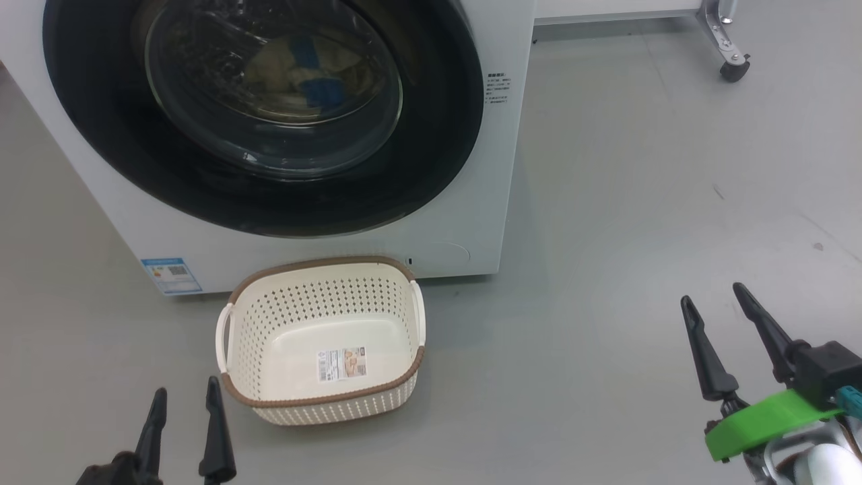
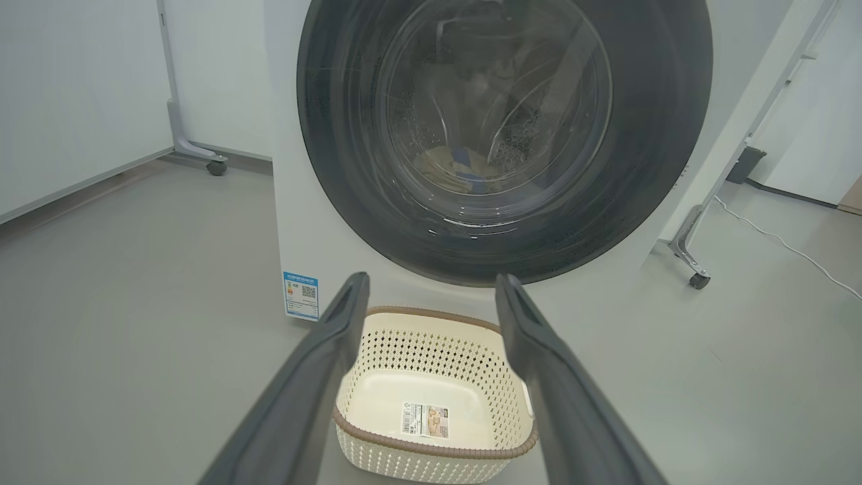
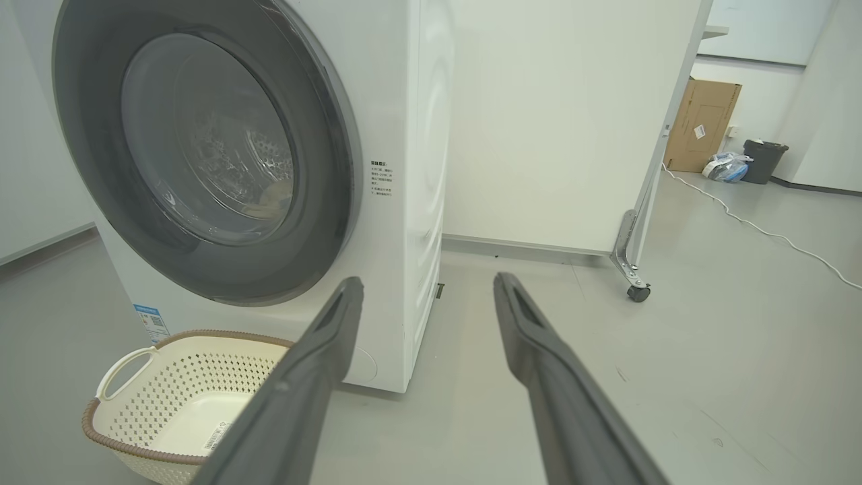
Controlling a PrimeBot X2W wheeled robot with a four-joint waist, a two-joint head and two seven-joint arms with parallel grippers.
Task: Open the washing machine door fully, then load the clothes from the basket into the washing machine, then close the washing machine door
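While holding both claws clear of the machine, confirm the latch before counting the last step done: look for an even seam all round the washing machine door (image 1: pixel 438 135), glossy black rim flush against the white washing machine (image 1: pixel 491 202), no fabric pinched at the edge. If in doubt, press squarely on the rim with the flat of a finger, never on the domed glass. Hinge side impossible to tell from these views. Judged close to the end of the task, with only that check left.

Left claw (image 1: pixel 186 387) at the lower left of the head view: released, 2 fingers spread, gripping nothing, over grey floor (image 1: pixel 606 269). Just to its right and slightly ahead, the basket (image 1: pixel 337 411), empty but for its label sticker (image 1: pixel 342 364), standing on the floor just beside the machine's front, below the door; framed between the 2 fingers in the left wrist view. Above and beyond, the door, apparently shut; behind its glass, the clothes (image 1: pixel 296 74), pale yellow with blue patches, lying low in the drum. Far right, the right claw (image 1: pixel 711 293): likewise released and empty, well apart from basket and door, aimed past the machine's right corner in its wrist view.
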